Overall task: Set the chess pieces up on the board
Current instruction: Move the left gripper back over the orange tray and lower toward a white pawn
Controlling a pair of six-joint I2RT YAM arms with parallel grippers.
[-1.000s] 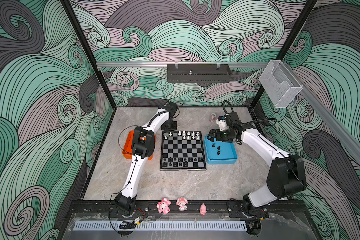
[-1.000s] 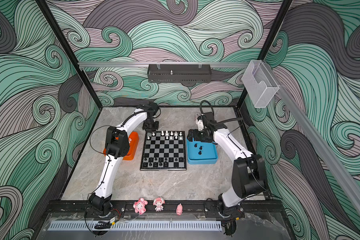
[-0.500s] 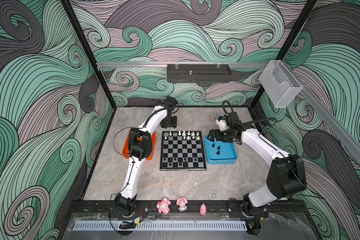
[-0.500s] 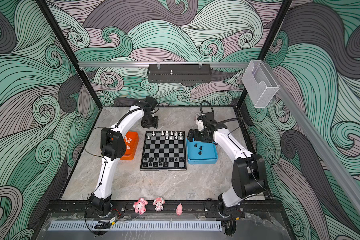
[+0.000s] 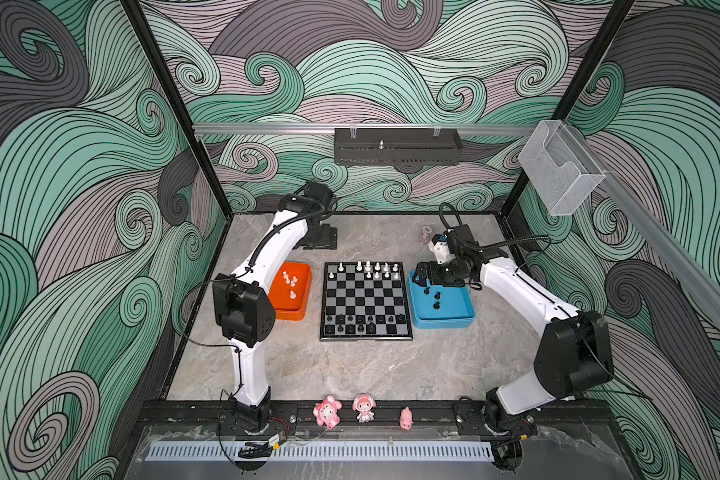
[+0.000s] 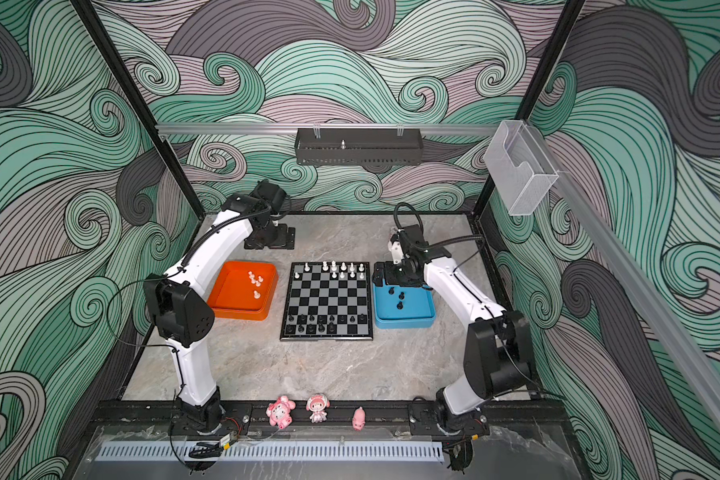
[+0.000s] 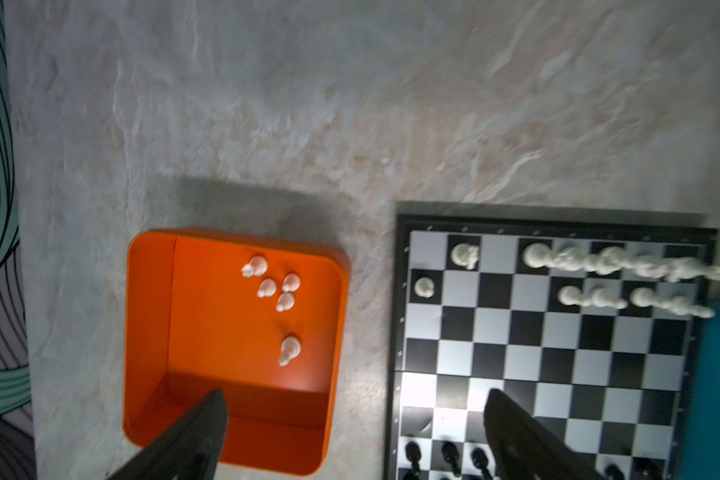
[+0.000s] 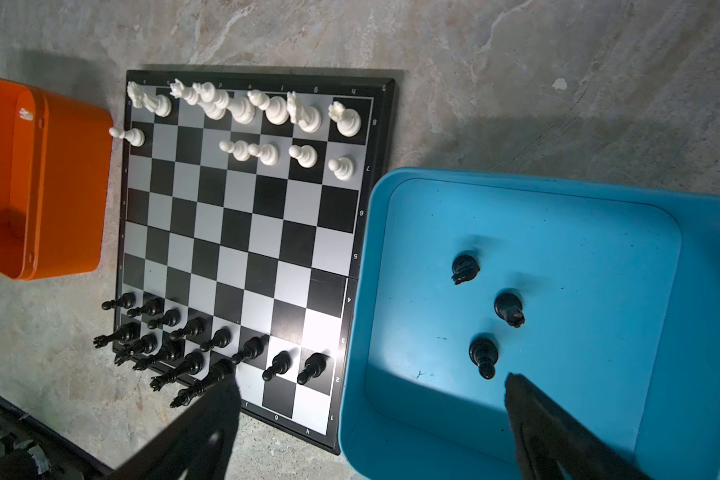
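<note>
Inspecting each wrist view, we find the left pincer [image 7: 355, 395] and right pincer [image 8: 371, 379] spread, empty. The board [image 5: 366, 301] lies between orange tray [image 5: 292, 318] and blue tray [image 5: 445, 323]; chess pieces [image 5: 377, 267] occupy its end rows, others in both trays.

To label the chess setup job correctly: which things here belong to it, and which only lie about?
Belong: the board; white pieces in the orange tray; black pieces in the blue tray.
Lying about: three pink figurines; clear box; black rack.
</note>
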